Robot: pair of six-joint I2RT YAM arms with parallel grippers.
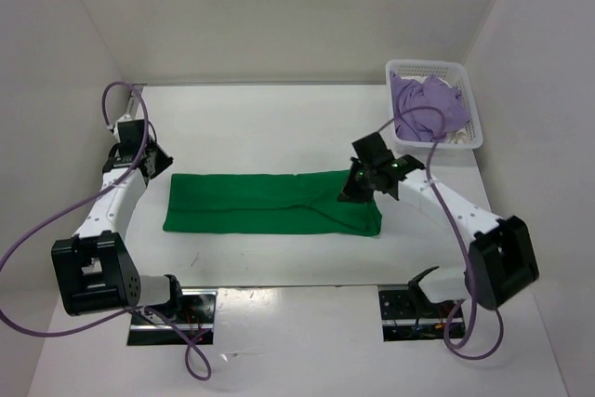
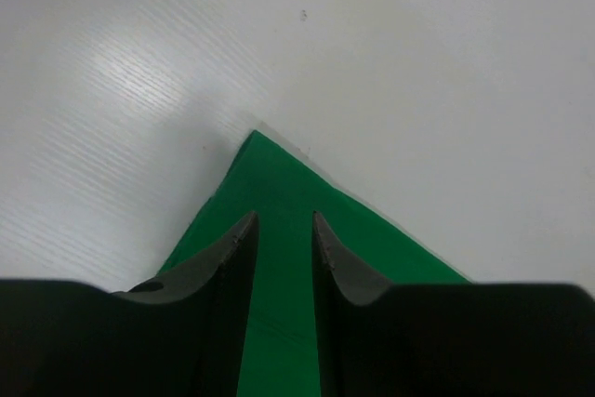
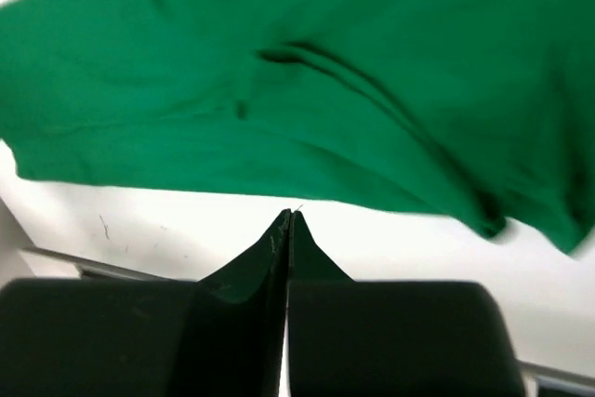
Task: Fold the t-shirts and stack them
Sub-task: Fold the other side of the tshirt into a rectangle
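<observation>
Lengthwise across table (image 1: 279, 127), plain green t-shirt (image 1: 270, 204)

Robotics lab: white boxed-in table (image 1: 279, 118), plain walls (image 1: 279, 6)

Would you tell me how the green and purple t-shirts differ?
The green t-shirt lies flat on the table, folded into a long strip; the purple t-shirt sits crumpled in the basket. The green t-shirt is vivid; the purple t-shirt is pale. Both are plain cloth.
</observation>
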